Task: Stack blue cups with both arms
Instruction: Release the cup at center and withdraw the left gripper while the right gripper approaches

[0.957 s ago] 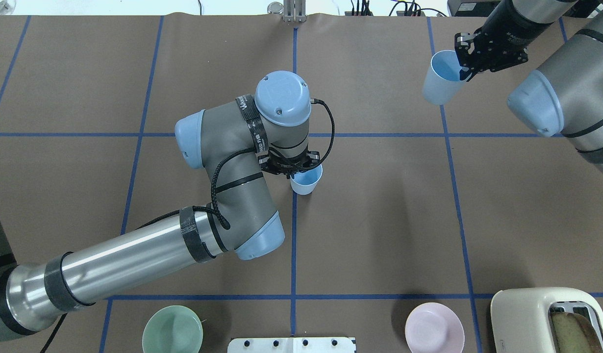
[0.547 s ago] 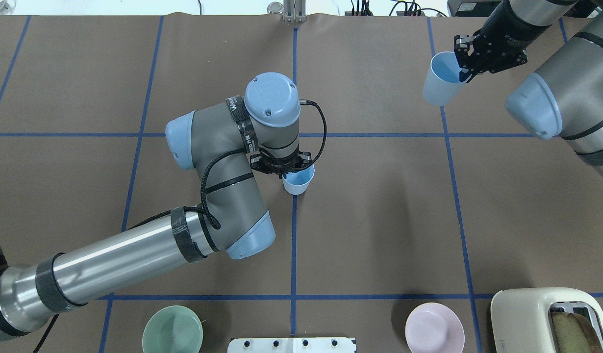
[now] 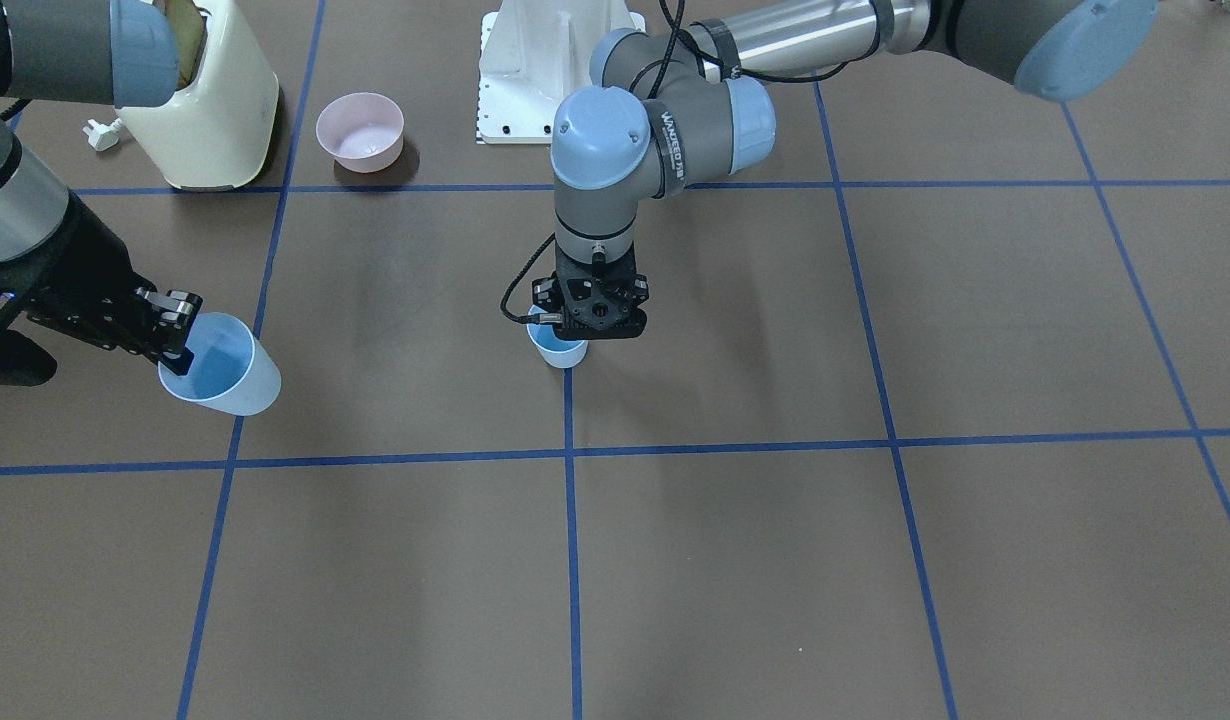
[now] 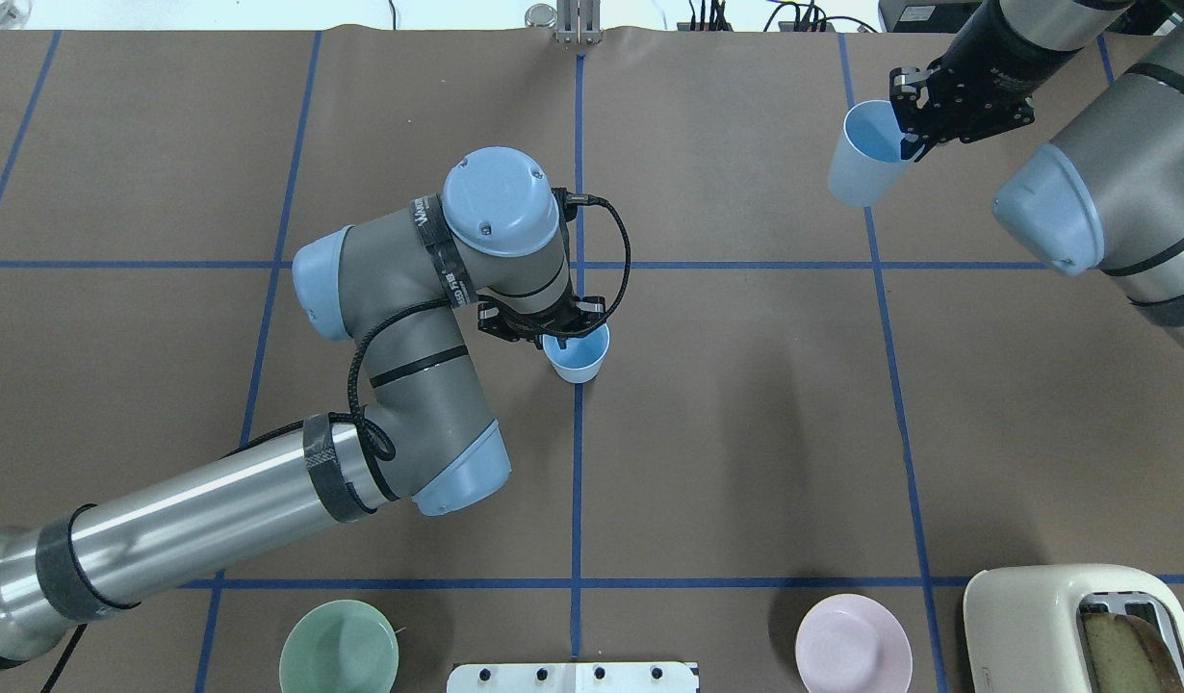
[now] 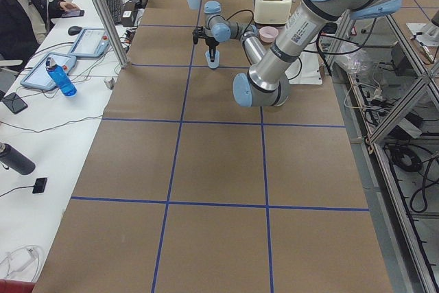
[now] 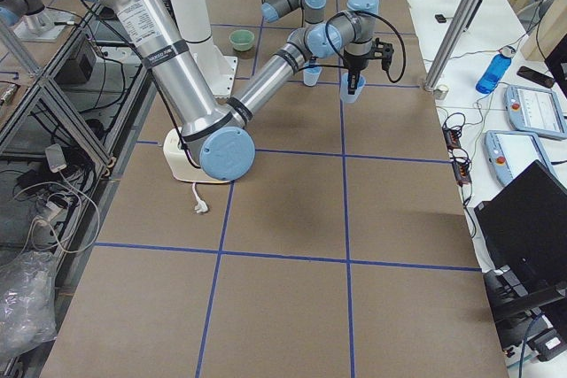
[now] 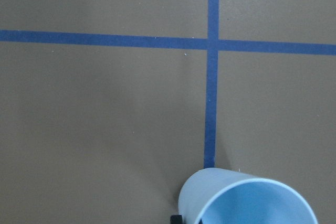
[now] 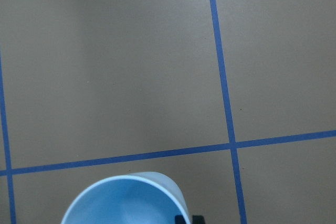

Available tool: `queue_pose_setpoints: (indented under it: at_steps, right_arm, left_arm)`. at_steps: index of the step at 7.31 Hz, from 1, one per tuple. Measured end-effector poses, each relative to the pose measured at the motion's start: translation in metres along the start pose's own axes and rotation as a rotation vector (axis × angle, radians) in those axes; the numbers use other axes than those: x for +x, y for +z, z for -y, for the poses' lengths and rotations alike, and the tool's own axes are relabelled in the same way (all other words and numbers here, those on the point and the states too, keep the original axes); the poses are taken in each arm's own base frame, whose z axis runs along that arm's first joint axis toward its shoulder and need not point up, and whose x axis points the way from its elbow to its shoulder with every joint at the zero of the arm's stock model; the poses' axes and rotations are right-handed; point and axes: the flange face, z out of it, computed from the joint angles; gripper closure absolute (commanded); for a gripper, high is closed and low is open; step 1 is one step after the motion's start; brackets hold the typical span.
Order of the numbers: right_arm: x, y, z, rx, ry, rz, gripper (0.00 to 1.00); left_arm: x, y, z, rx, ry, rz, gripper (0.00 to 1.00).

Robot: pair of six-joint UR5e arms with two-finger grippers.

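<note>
- My left gripper [image 4: 546, 334] is opening to let go of the near wall of the middle blue cup [image 4: 578, 358], one finger inside the rim and one outside.
- Since a second ago my left arm has swung toward the left of the overhead view. The cup has slid with it, from just right of the vertical blue tape line [image 4: 577, 481] to sitting on that line at the frame's centre.
- The cup is upright and low. I cannot tell whether its base touches the table [image 4: 746, 433].
- My right gripper [image 4: 912, 142] is closed on the rim of the raised blue cup [image 4: 857, 164], which hangs tilted in the upper right of the overhead view. It has barely shifted across the earlier frames.
- The two cups are well apart, so I judge nothing is stacked yet. The left side looks to be settling its cup as the base, and the right cup has the whole crossing left to make.
</note>
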Motion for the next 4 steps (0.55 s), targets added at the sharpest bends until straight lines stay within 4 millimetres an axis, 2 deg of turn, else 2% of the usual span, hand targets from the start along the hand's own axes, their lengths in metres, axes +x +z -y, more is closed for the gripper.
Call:
queue_pose_setpoints:
  at_steps: [1,2,3,4]
  right_arm:
    - [-0.005,-0.003,-0.001,0.002,0.012,0.006,1.00]
    - [-0.020,-0.007,-0.003,0.007,0.032,0.018,1.00]
    - [-0.042,-0.009,-0.009,0.011,0.058,0.030,1.00]
    - [-0.069,-0.005,-0.019,0.016,0.078,0.033,1.00]
  left_arm:
    - [-0.008,-0.014,0.002,0.005,0.002,-0.026,0.02]
    - [-0.027,-0.036,0.012,-0.004,-0.004,-0.058,0.02]
    - [-0.068,-0.066,0.033,-0.021,0.005,-0.093,0.02]
    - [-0.123,-0.096,0.055,-0.027,0.048,-0.113,0.02]
